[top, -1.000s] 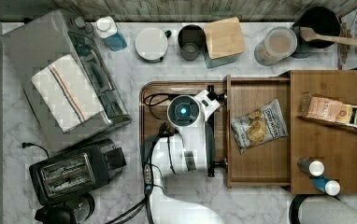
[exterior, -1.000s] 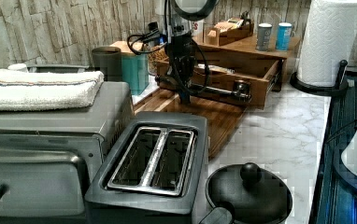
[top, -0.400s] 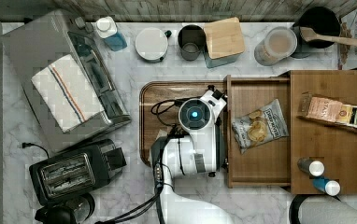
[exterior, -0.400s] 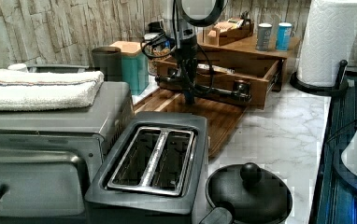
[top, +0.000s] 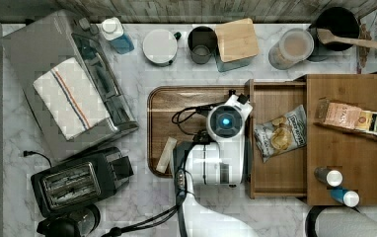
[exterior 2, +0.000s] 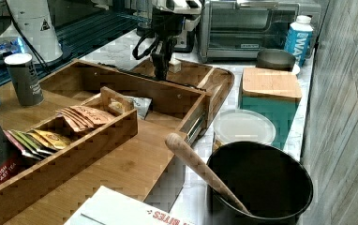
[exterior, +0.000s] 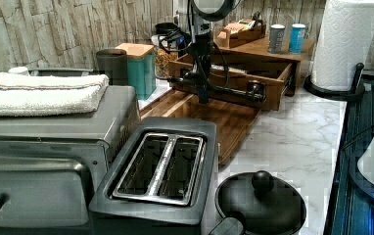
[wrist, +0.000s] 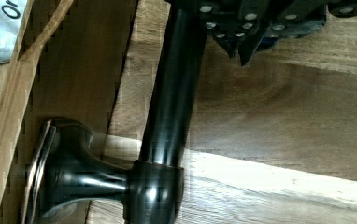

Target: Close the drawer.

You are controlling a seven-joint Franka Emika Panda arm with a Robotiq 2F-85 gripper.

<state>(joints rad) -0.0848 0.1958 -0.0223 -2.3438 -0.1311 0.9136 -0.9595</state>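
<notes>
Bamboo drawer (top: pixel 280 168) stands pulled out over the tray (top: pixel 164 101). My gripper (wrist: pixel 242 44) sits at its dark handle bar (wrist: pixel 169 107), bar crossing the fingers; spread unreadable. Push goes toward the cabinet (top: pixel 352 148).

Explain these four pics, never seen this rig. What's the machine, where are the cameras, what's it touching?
One white robot arm works on a marble kitchen counter. Three fixed cameras watch: one from above, two from opposite sides. The fourth rides on the wrist, looking down past the claw at the dark bar handle of an open wooden drawer with a snack bag inside. The claw sits beside the handle, apparently pushing rather than holding. A darker tray lies below; a toaster and a toaster oven stand nearby.
</notes>
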